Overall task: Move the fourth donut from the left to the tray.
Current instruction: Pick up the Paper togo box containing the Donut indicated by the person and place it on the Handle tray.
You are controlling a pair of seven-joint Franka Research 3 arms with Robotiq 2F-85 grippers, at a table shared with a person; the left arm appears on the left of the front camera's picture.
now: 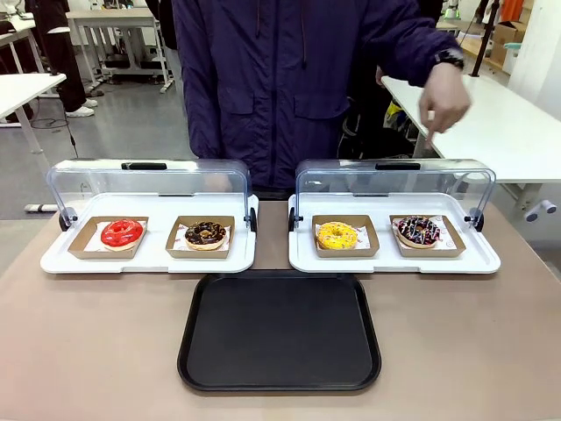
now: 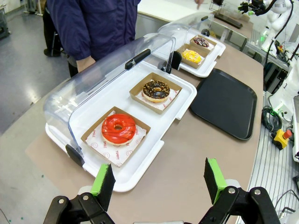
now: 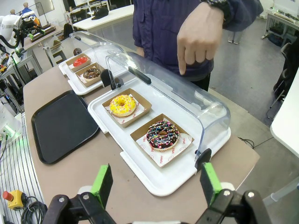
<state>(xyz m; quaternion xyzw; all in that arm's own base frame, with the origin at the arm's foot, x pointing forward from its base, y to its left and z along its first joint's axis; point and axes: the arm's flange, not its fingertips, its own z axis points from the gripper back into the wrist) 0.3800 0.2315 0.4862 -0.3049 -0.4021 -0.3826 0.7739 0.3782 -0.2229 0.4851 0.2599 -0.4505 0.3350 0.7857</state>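
A: Status on the fourth donut (image 1: 418, 231)?
B: Nothing's moving yet. It's sitting in its cardboard holder (image 1: 429, 253) in the right-hand white case (image 1: 390, 265), outer slot, beside the yellow donut (image 1: 337, 235). Person's hand (image 1: 444, 96) is pointing down over the lid (image 1: 386, 186).
A: Grippers?
B: Left gripper (image 2: 159, 173) and right gripper (image 3: 155, 175) are both hanging spread wide, gripping nothing. Black tray (image 1: 279, 331) is holding nothing. Whole pick-and-place is pending.

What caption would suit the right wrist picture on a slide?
Open right gripper hovers before the sprinkled chocolate donut as a person's hand points down toward it.
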